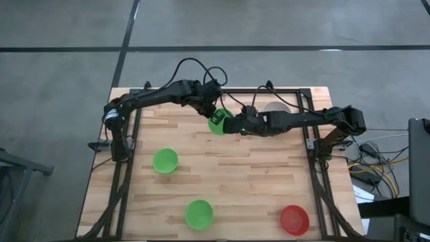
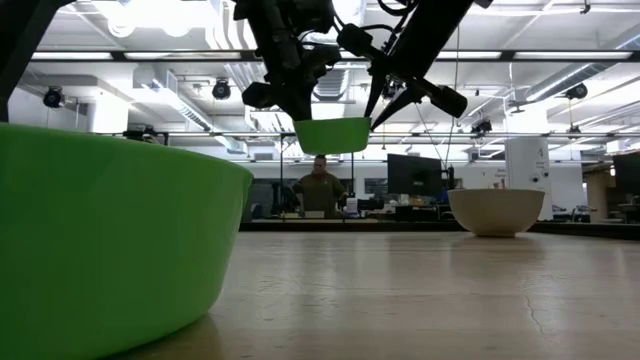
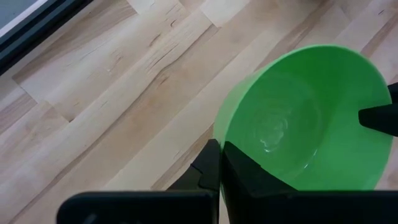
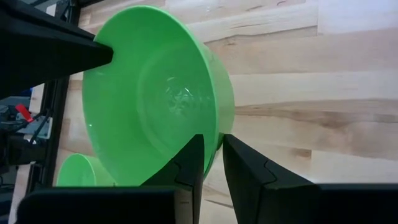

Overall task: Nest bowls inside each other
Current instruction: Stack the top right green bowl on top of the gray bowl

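Bowls stood scattered across the wooden worktop (image 1: 255, 181) as both arms met over its far middle, sharing a single green bowl (image 1: 217, 122) lifted clear of the surface. The left hand (image 3: 220, 163) was pinched tight on the bowl's rim, one finger inside and one outside. The right hand (image 4: 212, 160) was closing on the opposite side of the rim in the same way. Seen from worktop height, the bowl hung upright in the air between the two hands, well above the wood.

This looked like a handover, one arm probably passing the bowl across so it could reach a bowl on the other side; which arm would let go could not be told.

A pale bowl (image 1: 275, 107) sat at the far right, just beyond the right arm and near the held bowl, a likely place to nest it. A second green bowl (image 1: 165, 160) rested on the left, a third green bowl (image 1: 199, 213) at the near middle and a red bowl (image 1: 294, 219) at the near right, all well apart and none yet stacked. A person (image 2: 320, 186) stood in the room behind.
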### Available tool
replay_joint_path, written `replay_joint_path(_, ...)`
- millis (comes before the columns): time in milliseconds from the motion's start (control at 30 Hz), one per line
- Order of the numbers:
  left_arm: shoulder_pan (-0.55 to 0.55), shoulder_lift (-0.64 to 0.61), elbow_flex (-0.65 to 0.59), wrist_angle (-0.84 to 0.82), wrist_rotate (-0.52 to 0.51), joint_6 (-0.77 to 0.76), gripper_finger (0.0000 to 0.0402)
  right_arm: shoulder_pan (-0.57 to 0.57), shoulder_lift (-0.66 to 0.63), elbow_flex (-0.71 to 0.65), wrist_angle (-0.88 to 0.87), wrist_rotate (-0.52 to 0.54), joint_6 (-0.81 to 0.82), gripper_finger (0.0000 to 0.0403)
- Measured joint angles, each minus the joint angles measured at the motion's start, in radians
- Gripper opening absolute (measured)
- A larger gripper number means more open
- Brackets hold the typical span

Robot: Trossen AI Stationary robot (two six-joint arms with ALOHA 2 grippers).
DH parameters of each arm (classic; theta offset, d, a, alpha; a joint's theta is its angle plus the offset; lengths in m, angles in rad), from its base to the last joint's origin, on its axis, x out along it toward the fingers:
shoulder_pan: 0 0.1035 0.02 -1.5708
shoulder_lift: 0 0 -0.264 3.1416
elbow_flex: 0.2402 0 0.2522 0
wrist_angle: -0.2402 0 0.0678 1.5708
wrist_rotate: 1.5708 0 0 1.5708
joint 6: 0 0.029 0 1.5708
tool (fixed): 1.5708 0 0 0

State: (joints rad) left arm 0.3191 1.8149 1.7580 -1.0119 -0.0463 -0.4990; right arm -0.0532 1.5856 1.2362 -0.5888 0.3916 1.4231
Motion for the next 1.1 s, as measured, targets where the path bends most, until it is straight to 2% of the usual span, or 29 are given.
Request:
replay_joint_path(500, -0.006, 0.000, 0.000, 0.001, 0.000, -0.006, 0.0003, 0.000, 0.000, 0.000, -0.003, 0.000, -0.031, 0.0053)
replay_joint_path(767, -0.006, 0.000, 0.000, -0.001, 0.000, -0.008, 0.0003, -0.001, 0.000, -0.002, -0.014, 0.005, -0.035, 0.0014)
replay_joint_path(1100, -0.006, 0.000, 0.000, -0.001, 0.000, -0.007, 0.0003, -0.001, 0.000, -0.002, -0.011, 0.005, -0.053, 0.0011)
